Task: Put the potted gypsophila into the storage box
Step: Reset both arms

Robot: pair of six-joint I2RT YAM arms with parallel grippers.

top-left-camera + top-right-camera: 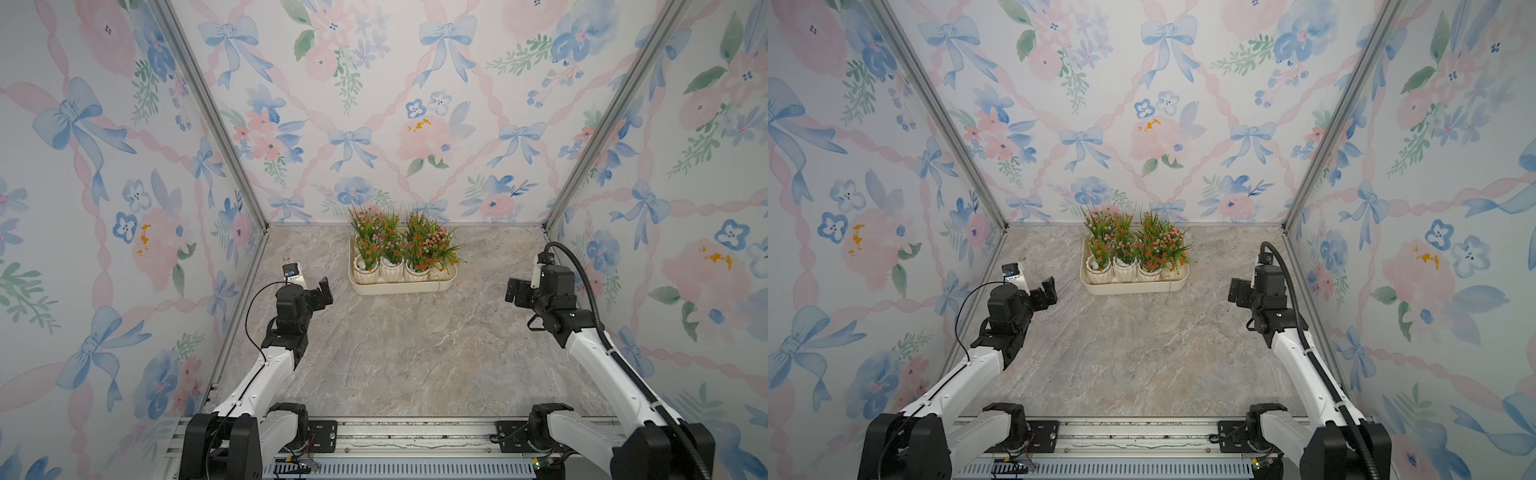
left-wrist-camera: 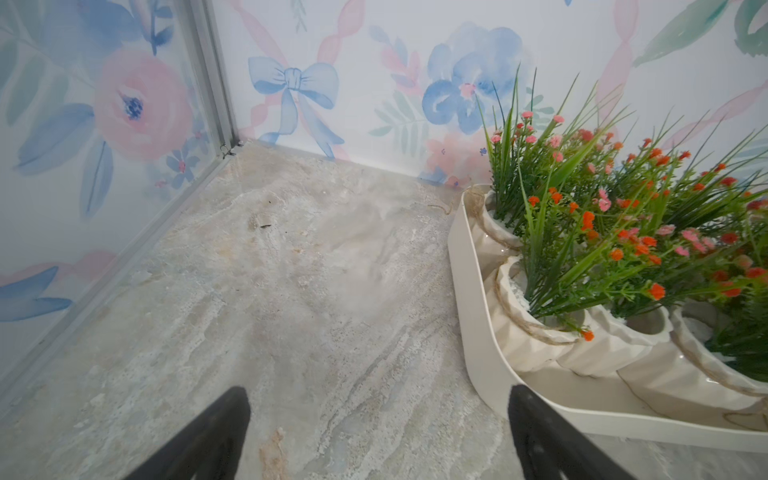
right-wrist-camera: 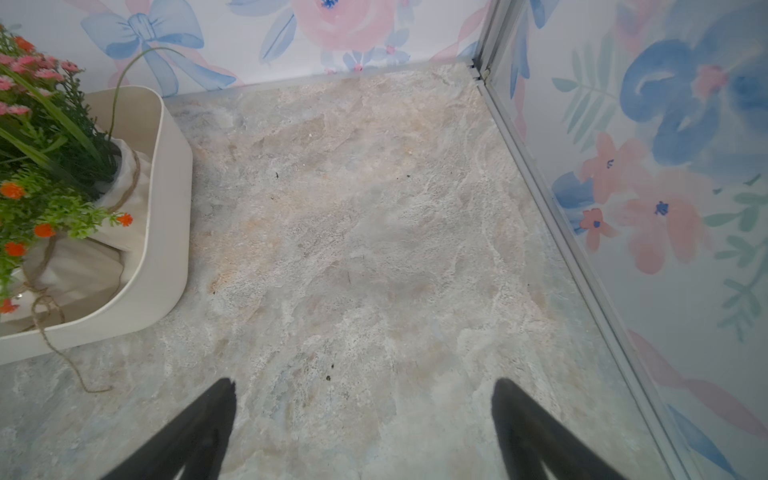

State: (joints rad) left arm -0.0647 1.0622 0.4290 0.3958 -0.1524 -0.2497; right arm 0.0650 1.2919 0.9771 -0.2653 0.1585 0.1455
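The cream storage box (image 1: pixel 402 289) (image 1: pixel 1133 289) stands at the back middle of the marble table. Several potted gypsophila (image 1: pixel 400 249) (image 1: pixel 1133 249) in white ribbed pots stand upright inside it, filling it. No pot stands on the table outside the box. My left gripper (image 1: pixel 323 294) (image 1: pixel 1047 293) hovers open, left of the box and slightly nearer the front. My right gripper (image 1: pixel 514 293) (image 1: pixel 1237 291) hovers open well to the right of the box. In the left wrist view the gripper (image 2: pixel 379 390) is empty beside the box wall (image 2: pixel 469 291) and pots (image 2: pixel 523 340). The right wrist view shows an empty gripper (image 3: pixel 365 380) over bare table, with the box (image 3: pixel 166 208) apart from it.
Floral-papered walls with aluminium corner posts (image 1: pixel 216 124) (image 1: pixel 615 124) close the table on three sides. A metal rail (image 1: pixel 415 440) carrying both arm bases runs along the front. A twine end (image 3: pixel 70 365) trails from the box's corner onto the table.
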